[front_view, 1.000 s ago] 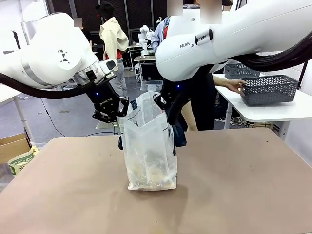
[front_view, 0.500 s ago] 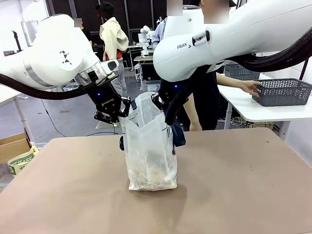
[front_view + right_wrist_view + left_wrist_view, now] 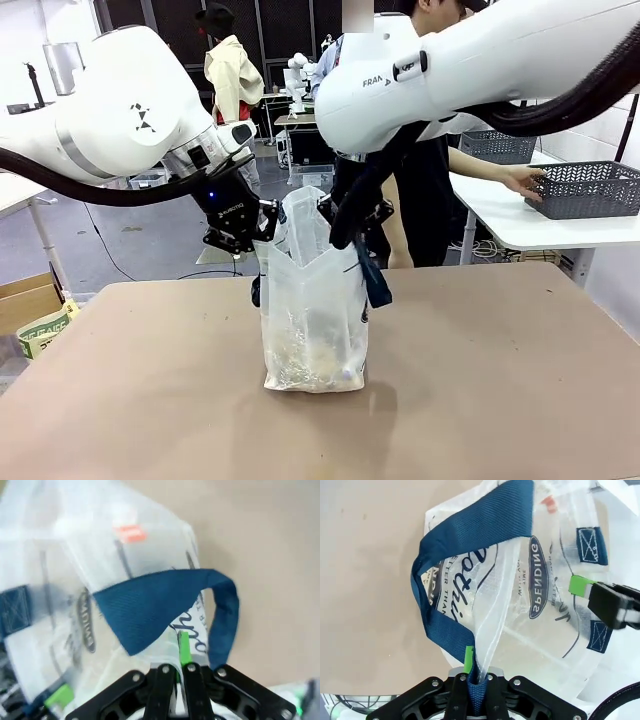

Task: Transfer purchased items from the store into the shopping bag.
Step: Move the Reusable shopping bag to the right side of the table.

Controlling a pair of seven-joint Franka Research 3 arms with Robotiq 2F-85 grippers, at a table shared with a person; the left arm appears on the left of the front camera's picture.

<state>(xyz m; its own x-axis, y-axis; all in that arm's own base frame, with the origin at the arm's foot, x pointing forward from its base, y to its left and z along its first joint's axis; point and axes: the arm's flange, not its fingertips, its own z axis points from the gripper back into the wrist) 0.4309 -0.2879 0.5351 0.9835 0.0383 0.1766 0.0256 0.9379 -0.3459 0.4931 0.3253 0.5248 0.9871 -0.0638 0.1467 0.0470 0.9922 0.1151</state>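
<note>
The shopping bag [image 3: 315, 320] stands upright mid-table, translucent white, with indistinct items at its bottom. My left gripper [image 3: 262, 228] is shut on the bag's left rim at the navy strap [image 3: 470, 535]; its own view shows the fingers [image 3: 468, 656] pinching plastic and strap. My right gripper [image 3: 336, 225] is shut on the opposite rim, seen in its wrist view [image 3: 180, 672] beside the other navy strap [image 3: 165, 605]. Together they hold the mouth apart. The store [image 3: 585, 188], a dark grey lattice basket, sits on a white side table at far right with a person's hand [image 3: 524, 181] on it.
A second grey basket [image 3: 495, 146] stands behind on the white side table [image 3: 540, 235]. The person stands behind the bag at the far edge. The brown tabletop [image 3: 500, 380] stretches bare around the bag. A cardboard box [image 3: 28, 300] is on the floor at left.
The person has slid the grey basket to the right along the side table. My left gripper has shifted slightly right with the bag's rim; the bag leans a little more to the right.
</note>
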